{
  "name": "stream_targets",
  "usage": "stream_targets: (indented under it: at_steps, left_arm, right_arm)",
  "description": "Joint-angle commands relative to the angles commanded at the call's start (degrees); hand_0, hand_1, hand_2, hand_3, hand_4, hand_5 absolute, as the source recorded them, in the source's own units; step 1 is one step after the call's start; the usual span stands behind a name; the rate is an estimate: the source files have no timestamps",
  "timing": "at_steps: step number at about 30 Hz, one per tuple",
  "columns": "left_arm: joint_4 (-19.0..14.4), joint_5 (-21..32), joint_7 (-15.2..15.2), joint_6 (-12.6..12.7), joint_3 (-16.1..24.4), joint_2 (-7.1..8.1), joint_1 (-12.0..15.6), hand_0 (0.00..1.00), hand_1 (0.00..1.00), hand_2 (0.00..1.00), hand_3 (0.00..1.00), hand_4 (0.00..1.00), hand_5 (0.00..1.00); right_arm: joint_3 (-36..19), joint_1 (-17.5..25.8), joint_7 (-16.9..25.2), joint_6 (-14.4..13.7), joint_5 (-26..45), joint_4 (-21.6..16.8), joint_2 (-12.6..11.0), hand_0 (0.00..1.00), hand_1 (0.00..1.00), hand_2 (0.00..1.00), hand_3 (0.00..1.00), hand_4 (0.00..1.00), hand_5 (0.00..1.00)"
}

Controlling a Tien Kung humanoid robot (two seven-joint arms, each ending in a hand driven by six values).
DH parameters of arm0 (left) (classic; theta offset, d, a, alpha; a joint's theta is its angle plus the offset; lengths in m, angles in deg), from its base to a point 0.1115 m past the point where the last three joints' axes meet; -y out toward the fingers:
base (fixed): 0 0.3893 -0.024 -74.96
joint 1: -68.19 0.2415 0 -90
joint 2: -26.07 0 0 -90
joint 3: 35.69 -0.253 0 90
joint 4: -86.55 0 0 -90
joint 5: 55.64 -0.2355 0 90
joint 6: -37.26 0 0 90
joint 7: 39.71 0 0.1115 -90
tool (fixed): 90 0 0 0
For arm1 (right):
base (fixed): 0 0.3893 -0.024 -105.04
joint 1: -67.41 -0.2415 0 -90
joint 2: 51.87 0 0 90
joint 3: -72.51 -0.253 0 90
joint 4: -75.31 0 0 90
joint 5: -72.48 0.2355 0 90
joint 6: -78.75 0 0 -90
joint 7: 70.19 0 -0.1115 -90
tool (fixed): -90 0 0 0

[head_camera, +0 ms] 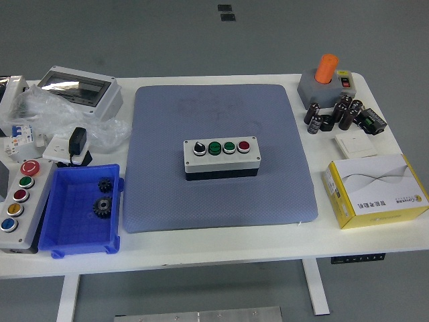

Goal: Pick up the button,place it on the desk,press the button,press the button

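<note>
Blue plastic bin (pixel 67 228) with two black gears: lower left. Yellow-and-white carton (pixel 377 190): lower right. Grey four-control button box (pixel 222 158): frame centre, resting on blue-grey mat (pixel 218 107). Neither hand visible; fingers unjudgeable. Placement apparently done; pressing apparently done too, the hand withdrawn.

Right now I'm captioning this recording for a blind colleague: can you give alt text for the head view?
A grey button box with a black knob, two green buttons and one red sits on a blue-grey mat on a white table; no robot hands are in view. A blue bin holding two gears stands left, a yellow box right.
</note>
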Motion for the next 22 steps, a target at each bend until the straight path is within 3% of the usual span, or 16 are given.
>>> stream_targets:
  at_steps: [7, 8, 11, 13, 14, 22]
  left_arm:
    - [0.00, 0.37, 0.03, -0.37, 0.26, -0.06, 0.71, 0.627, 0.559, 0.515, 0.578, 0.420, 0.008]
    - [0.00, 0.58, 0.05, -0.41, 0.19, -0.17, 0.89, 0.627, 0.560, 0.520, 0.578, 0.422, 0.010]
    - [0.00, 1.56, -0.07, -0.41, -0.28, -0.57, 1.52, 0.627, 0.560, 0.520, 0.578, 0.422, 0.010]
    - [0.00, 2.00, -0.25, -0.42, -0.52, -0.80, 1.87, 0.627, 0.560, 0.520, 0.578, 0.422, 0.010]
    - [0.00, 2.22, -0.38, -0.40, -0.60, -0.94, 2.09, 0.628, 0.562, 0.524, 0.578, 0.438, 0.035]
    - [0.00, 3.61, -0.23, -0.10, -1.09, -1.43, 2.21, 0.631, 0.567, 0.525, 0.584, 0.459, 0.048]
  right_arm:
    - [2.13, -0.46, -3.93, 2.20, -3.49, 0.27, -0.01, 0.803, 0.780, 0.808, 0.839, 0.958, 0.823]
    - [2.51, -0.62, -4.38, 2.53, -3.83, 0.33, -0.01, 0.881, 0.852, 0.924, 0.997, 0.993, 0.791]
    - [3.74, -1.29, -4.89, 3.08, -3.95, 0.50, -0.04, 0.881, 0.852, 0.924, 0.997, 0.993, 0.791]
    - [4.64, -1.76, -4.57, 3.21, -3.19, 0.67, -0.09, 0.881, 0.852, 0.924, 0.997, 0.993, 0.791]
    - [5.40, -2.12, -4.08, 3.24, -2.33, 0.81, -0.12, 0.949, 0.901, 0.984, 0.998, 0.998, 0.773]
    - [10.46, -4.32, 1.33, 3.75, 6.10, 2.20, 0.39, 0.992, 0.932, 0.998, 0.998, 0.998, 0.783]
